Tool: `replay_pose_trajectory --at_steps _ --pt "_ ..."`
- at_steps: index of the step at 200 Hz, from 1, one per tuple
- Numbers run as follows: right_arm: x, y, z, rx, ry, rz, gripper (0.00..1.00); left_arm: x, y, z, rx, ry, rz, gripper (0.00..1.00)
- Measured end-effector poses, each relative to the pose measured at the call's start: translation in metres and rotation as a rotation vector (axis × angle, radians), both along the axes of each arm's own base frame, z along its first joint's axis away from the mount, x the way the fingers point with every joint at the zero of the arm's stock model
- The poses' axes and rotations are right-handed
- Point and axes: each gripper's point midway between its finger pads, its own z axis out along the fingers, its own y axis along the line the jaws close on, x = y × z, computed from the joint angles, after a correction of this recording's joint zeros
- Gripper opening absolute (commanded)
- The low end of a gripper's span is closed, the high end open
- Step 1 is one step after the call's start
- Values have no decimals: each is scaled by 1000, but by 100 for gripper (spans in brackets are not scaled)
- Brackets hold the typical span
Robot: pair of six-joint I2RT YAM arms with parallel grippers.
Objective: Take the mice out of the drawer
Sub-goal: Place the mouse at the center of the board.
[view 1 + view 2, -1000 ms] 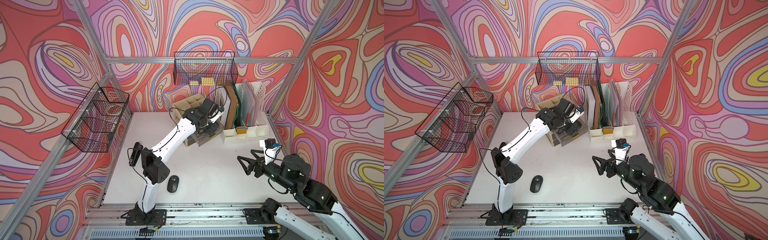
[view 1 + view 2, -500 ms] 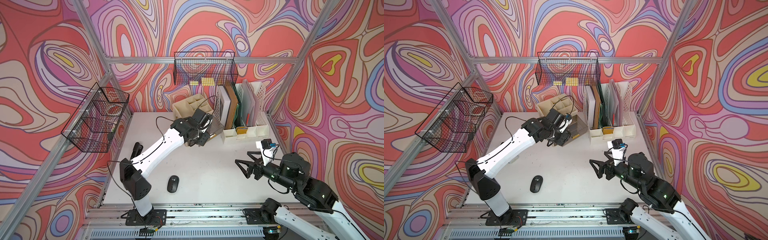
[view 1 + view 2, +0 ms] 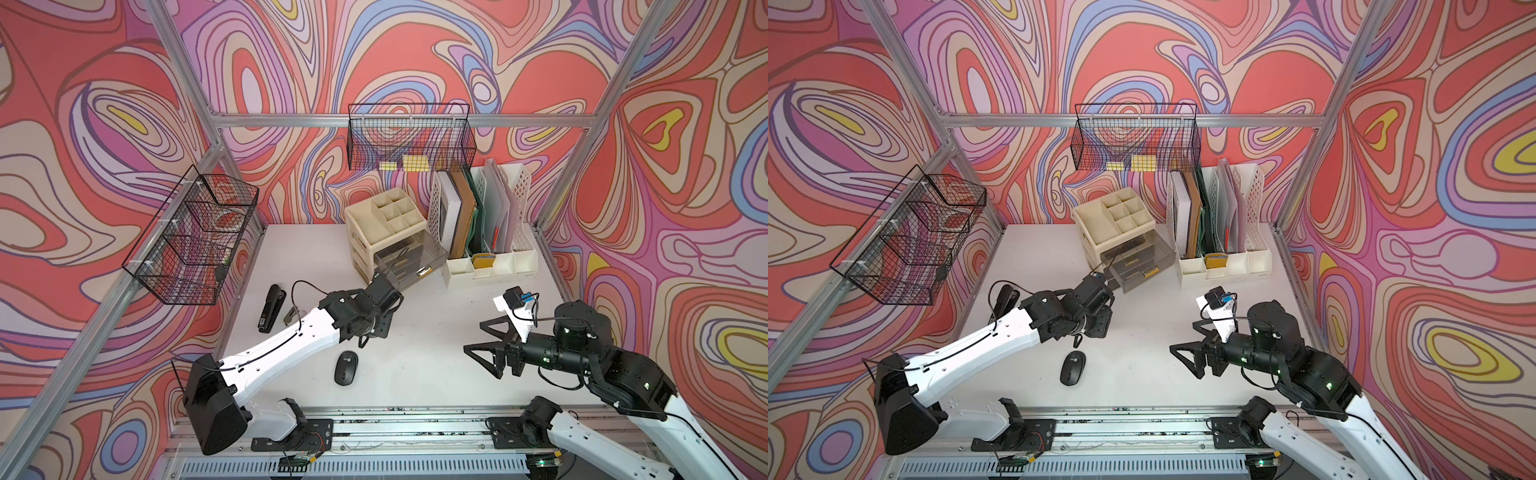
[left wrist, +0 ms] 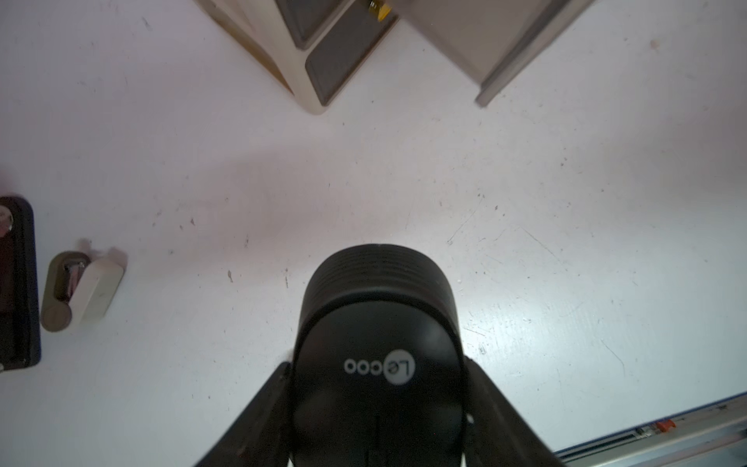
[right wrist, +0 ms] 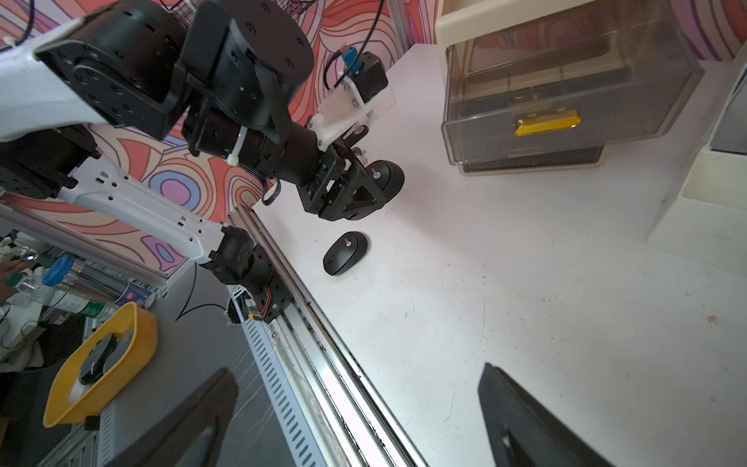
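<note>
Lettering in white is borne on the black oval held mouse (image 4: 376, 291), clamped by the left gripper (image 4: 378, 364) above the table (image 4: 566, 242), outside the pulled-out smoky drawer (image 3: 415, 253). A second mouse (image 3: 346, 367) is laid flat on the table. The right gripper (image 3: 473, 337) is spread wide, empty.

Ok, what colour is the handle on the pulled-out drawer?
The handle is shiny gold; it shows best in the right wrist view.
</note>
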Motion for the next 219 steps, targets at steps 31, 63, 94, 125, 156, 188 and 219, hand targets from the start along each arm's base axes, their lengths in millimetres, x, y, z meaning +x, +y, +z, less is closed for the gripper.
replay_pose_trajectory --at_steps 31,63,94,125,156,188,219 --pt "-6 4 -6 6 24 37 98 -19 13 -28 -6 10 73 52" --pt "-8 6 -15 -3 49 50 98 -37 16 -58 -14 30 119 52" --pt "-7 7 -22 -11 64 55 98 -52 14 -80 -25 51 144 51" --pt "-5 9 -27 -18 74 56 98 -57 10 -95 -40 65 169 51" --pt "-5 9 -30 -23 84 55 98 -58 6 -109 -46 76 188 51" --pt "-5 9 -30 -20 82 54 98 -58 0 -119 -48 89 191 51" --pt "-5 9 -34 -20 91 51 98 -60 -4 -126 -55 99 192 51"
